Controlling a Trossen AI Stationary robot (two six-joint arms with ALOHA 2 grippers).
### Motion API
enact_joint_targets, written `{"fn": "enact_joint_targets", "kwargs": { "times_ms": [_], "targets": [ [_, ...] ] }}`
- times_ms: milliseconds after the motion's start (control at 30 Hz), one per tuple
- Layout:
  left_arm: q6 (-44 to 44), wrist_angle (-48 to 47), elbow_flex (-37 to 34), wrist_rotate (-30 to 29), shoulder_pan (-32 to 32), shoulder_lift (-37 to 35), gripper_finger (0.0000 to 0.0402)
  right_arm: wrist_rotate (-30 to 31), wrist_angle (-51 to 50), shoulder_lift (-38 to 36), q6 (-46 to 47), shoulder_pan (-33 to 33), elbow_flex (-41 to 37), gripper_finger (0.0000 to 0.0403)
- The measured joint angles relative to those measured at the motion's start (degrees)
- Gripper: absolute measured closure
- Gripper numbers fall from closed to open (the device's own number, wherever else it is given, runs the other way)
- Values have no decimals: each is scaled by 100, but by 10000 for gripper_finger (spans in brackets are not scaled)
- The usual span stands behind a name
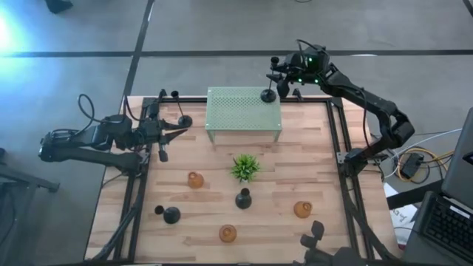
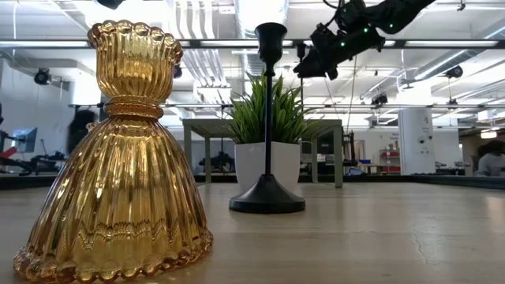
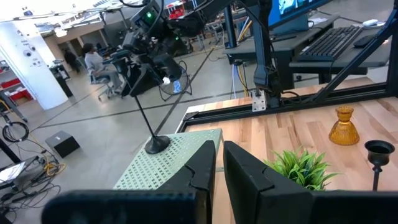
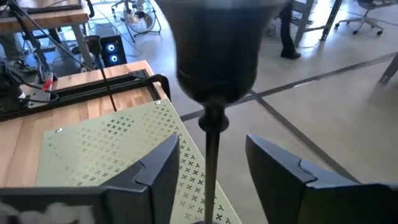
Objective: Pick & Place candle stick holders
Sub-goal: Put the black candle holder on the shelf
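A tall thin-stemmed black holder (image 1: 267, 94) stands by its round base on the far right corner of the pale green stand (image 1: 244, 111). My right gripper (image 1: 278, 78) is open up at its top, with one finger on either side of the stem (image 4: 212, 155), touching nothing. A second tall black holder (image 1: 243, 198) stands on the table just near of the plant. Three amber glass holders (image 1: 194, 179) (image 1: 301, 209) (image 1: 228, 233) and two more black ones (image 1: 185, 120) (image 1: 171, 214) stand on the table. My left gripper (image 1: 177, 131) is shut and empty beside the far-left tall black holder.
A small spiky green plant (image 1: 244, 168) stands in a white pot at the table's middle. The black frame rails (image 1: 334, 140) run along the table's left and right edges. In the low view an amber holder (image 2: 118, 158) stands close to the near edge.
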Motion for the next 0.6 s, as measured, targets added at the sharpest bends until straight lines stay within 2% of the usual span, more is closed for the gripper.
{"fn": "enact_joint_targets", "kwargs": {
  "times_ms": [200, 400, 600],
  "targets": [
    [2, 0, 0, 0, -1, 0, 364, 43, -803, -335, -196, -44, 116, 198],
    [120, 0, 0, -29, -1, -2, 364, 287, -1865, -810, -403, -46, 177, 200],
    [130, 0, 1, -426, -1, -2, 364, 470, -2747, -1329, -402, -46, 167, 201]
  ]
}}
